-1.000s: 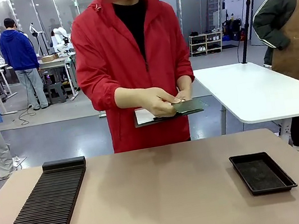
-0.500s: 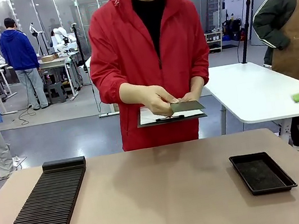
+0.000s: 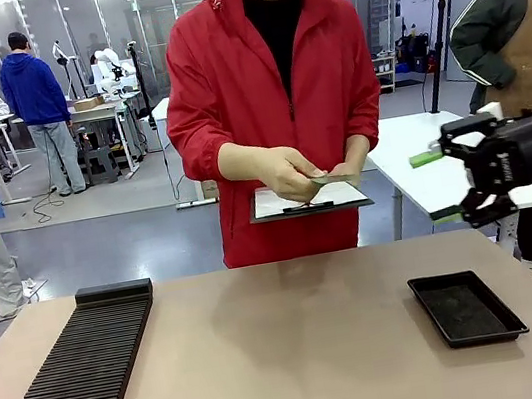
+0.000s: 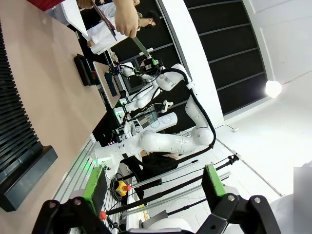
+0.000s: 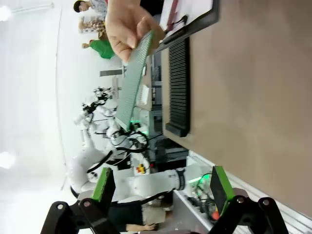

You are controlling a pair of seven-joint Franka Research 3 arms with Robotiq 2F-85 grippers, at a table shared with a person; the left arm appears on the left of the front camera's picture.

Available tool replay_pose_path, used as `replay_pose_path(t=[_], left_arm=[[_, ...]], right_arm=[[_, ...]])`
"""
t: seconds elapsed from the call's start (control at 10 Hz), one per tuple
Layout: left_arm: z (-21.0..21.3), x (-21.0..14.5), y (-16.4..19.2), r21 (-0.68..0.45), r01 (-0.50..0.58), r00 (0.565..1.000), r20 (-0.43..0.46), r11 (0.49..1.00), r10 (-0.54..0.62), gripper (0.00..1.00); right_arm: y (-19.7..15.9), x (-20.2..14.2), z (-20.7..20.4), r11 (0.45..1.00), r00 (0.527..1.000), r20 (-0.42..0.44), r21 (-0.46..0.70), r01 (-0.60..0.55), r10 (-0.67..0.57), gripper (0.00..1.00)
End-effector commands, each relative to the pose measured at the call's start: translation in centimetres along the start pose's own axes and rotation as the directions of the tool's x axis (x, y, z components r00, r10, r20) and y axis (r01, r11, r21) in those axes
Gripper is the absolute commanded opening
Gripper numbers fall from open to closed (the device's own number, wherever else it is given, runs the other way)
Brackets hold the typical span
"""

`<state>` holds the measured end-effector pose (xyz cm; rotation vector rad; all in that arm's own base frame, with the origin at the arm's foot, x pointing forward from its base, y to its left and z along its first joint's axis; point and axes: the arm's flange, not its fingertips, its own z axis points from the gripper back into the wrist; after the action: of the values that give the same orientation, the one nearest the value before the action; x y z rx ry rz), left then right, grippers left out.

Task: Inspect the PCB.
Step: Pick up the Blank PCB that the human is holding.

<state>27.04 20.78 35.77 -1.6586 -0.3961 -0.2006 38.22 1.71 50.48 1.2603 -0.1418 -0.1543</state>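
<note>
Across the table a person in a red jacket holds the PCB [image 3: 335,179], a thin pale grey-green board, just above a clipboard [image 3: 311,198]. In the right wrist view the PCB [image 5: 134,80] hangs from the person's hand [image 5: 126,24], its dotted face visible. The left wrist view shows the PCB [image 4: 141,47] far off in that hand. My right gripper [image 3: 436,188] hovers open at the right, level with the clipboard and a short way from the board. Its green pads [image 5: 103,183] stand wide apart around nothing. My left gripper [image 4: 153,183] is open and holds nothing.
A black slotted rack [image 3: 72,382] lies along the left of the tan table [image 3: 301,356]. A shallow black tray [image 3: 465,308] sits at the right, below my right gripper. A white table [image 3: 420,150] and a bystander in a brown apron [image 3: 527,57] stand behind at the right.
My right arm has come in from the right edge and moved left toward the person. The person has tilted the PCB above the clipboard and shifted slightly right.
</note>
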Motion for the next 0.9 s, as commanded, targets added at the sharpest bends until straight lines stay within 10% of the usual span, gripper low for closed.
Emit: replay_pose_path(t=[0.0,0.8], left_arm=[[0.3,0.0,-0.1,0.007,-0.004,1.0,-0.008,1.0,0.004,1.0],[0.3,0.0,-0.1,0.007,-0.004,1.0,-0.008,1.0,0.004,1.0]], right_arm=[[1.5,2.0,-1.9,0.994,0.996,-0.033,0.066,0.088,-0.086,1.0],[2.5,4.6,-9.2,0.979,0.984,-0.125,0.148,0.143,-0.125,1.0]])
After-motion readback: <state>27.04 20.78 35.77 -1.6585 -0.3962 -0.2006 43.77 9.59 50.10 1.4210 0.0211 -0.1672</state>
